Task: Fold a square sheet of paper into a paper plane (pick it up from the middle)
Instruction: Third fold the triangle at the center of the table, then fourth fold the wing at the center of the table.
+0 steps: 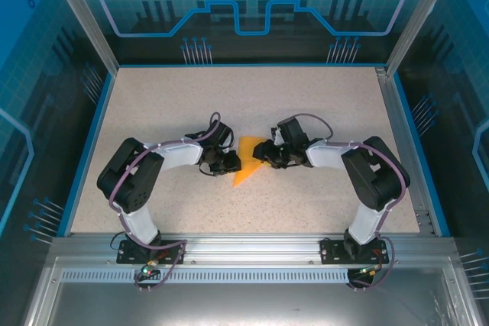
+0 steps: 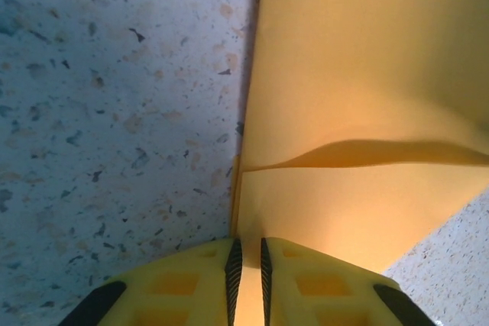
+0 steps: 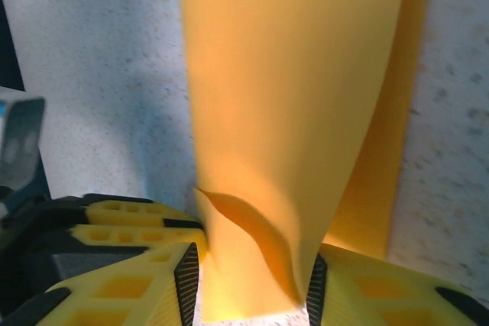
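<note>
An orange-yellow sheet of paper sits near the middle of a speckled beige table, between two robot arms that reach in from either side. From above it is no longer a flat square. It reads as a partly folded wedge, broad at the far end and narrowing to a point toward the near edge of the table.

In the left wrist view the sheet shows doubled layers, with one loose flap bowing away from the layer under it along a soft, unpressed line. The left gripper has its yellow fingers drawn almost together, and the paper lies under the fingertips and shows through the slit between them, not pinched.

In the right wrist view the sheet rises away from the camera as a tall curved panel. The right gripper stands about half open — a bowed, bulging fold of paper fills the gap and appears to touch both pads, so it looks like a loose hold rather than a flat pinch.

From above, the left gripper meets the sheet's left edge and the right gripper meets its upper right edge.

Judged from this, the task is in its early-to-middle part. First folds exist, but the creases look soft, and the narrowing folds and the lengthwise crease remain to be made.
</note>
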`<state>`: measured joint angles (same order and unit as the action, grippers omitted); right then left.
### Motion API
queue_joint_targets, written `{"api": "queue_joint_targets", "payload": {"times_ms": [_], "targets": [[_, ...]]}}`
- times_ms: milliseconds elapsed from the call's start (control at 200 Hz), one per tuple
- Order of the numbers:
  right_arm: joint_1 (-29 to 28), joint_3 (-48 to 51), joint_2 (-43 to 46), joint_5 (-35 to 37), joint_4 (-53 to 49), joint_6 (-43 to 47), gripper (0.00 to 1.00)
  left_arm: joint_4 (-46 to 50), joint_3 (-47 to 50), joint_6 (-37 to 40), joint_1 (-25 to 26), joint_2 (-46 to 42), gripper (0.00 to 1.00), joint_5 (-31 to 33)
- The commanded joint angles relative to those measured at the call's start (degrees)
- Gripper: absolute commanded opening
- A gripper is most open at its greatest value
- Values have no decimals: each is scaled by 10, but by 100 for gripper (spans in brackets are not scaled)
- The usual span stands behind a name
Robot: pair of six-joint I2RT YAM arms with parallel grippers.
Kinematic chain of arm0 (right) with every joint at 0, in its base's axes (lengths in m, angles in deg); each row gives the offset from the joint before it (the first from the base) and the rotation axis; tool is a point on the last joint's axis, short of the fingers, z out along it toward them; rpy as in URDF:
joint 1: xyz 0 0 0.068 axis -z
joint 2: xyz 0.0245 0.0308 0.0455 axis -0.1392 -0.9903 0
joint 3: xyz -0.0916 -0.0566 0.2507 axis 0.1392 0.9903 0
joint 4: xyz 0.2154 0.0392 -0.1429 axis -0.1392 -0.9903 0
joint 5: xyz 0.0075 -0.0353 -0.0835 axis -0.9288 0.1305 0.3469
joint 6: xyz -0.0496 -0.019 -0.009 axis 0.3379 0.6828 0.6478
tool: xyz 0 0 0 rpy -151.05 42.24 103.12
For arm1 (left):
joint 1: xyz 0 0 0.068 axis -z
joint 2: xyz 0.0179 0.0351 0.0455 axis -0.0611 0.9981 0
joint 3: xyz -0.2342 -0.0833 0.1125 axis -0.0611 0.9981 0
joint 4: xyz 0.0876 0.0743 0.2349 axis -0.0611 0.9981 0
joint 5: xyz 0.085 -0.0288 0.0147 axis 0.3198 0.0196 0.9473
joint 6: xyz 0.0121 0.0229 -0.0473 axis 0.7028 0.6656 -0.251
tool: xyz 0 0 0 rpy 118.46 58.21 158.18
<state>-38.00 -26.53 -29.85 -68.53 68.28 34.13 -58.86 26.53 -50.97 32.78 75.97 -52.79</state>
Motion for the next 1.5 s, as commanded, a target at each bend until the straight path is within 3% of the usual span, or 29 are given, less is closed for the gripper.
{"api": "queue_joint_targets", "payload": {"times_ms": [0,415,660,795,985,1496], "targets": [[1,-33,-18,-16,-6,27,43,16,11,14,-3,-7,23,11],[42,-101,-96,-102,-27,91,39,29,36,12,7,-137,46,26],[48,-106,-98,-123,-31,96,32,101,6,-11,122,-146,58,180],[49,-109,-95,-138,-34,97,30,138,-43,-30,182,-84,59,263],[49,-113,-87,-142,-44,99,29,162,-74,-59,213,-30,60,340],[49,-119,-87,-142,-54,91,30,148,-80,-55,231,2,51,400]]}}
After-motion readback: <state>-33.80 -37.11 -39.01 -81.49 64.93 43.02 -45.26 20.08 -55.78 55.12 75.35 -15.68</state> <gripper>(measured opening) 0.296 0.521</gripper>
